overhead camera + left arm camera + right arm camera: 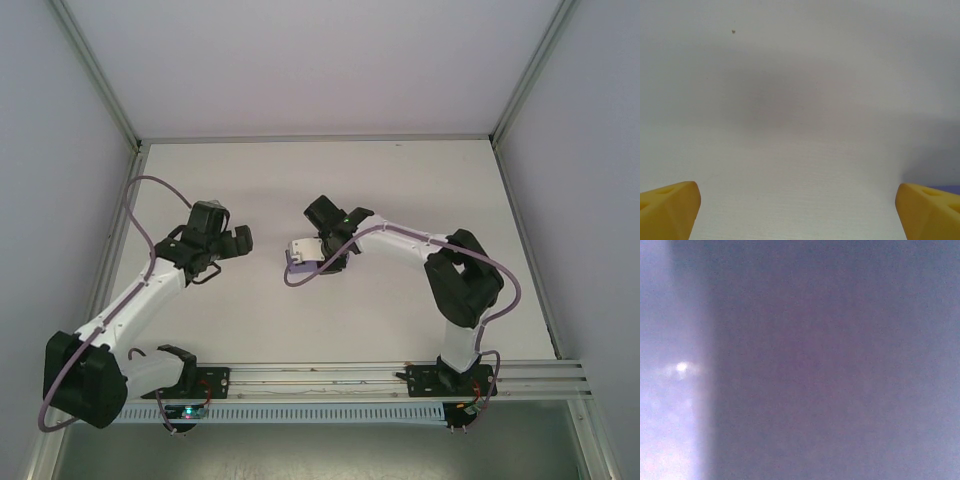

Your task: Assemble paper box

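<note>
The paper box (pixel 302 253) is a small pale purple cuboid on the white table (pixel 400 180), a little left of centre. My right gripper (pixel 318 252) reaches in from the right and its head sits right against the box. In the right wrist view a blurred purple face of the paper box (pixel 830 370) covers the lens and hides the fingers, so how the jaws stand is hidden. My left gripper (pixel 238 240) hovers left of the box, a short gap away. It is open: its yellow fingers (pixel 667 207) stand far apart over bare table, with nothing between them (pixel 800 212).
Grey enclosure walls (pixel 60 150) close the table on the left, right and back. An aluminium rail (pixel 330 378) carrying both arm bases runs along the near edge. A purple cable (pixel 300 278) loops from the right arm beside the box.
</note>
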